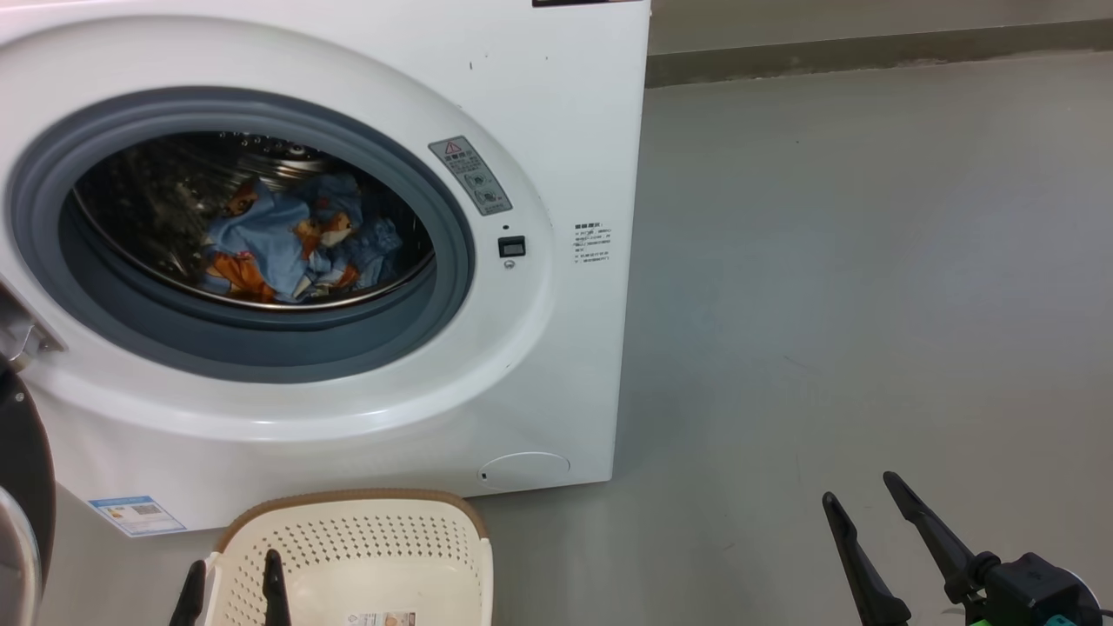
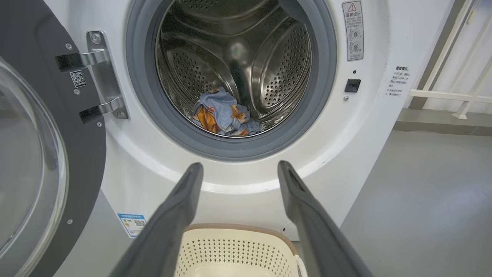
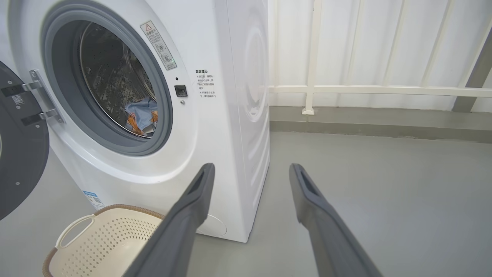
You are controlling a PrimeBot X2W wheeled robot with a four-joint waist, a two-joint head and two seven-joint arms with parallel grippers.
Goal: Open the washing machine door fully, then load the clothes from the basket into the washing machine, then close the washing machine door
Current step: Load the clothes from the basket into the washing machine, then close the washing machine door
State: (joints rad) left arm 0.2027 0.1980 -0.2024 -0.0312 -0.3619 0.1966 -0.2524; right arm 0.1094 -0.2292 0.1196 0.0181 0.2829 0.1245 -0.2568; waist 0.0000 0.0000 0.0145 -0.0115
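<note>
smooth grey floor (image 3: 384,184), white wall (image 3: 365,46) behind railing (image 3: 384,90).

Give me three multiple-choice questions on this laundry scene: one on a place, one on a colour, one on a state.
1. Where are the clothes? A on the floor; B inside the drum; C on a shelf.
2. What colour rims the basket? A brown; B red; C black.
3. How is the washing machine door? A shut; B swung open; C taken off.
Answers: B, blue fabric lies in the steel drum; A, a brown band tops the cream wall; B, it hangs aside on its hinges.
</note>
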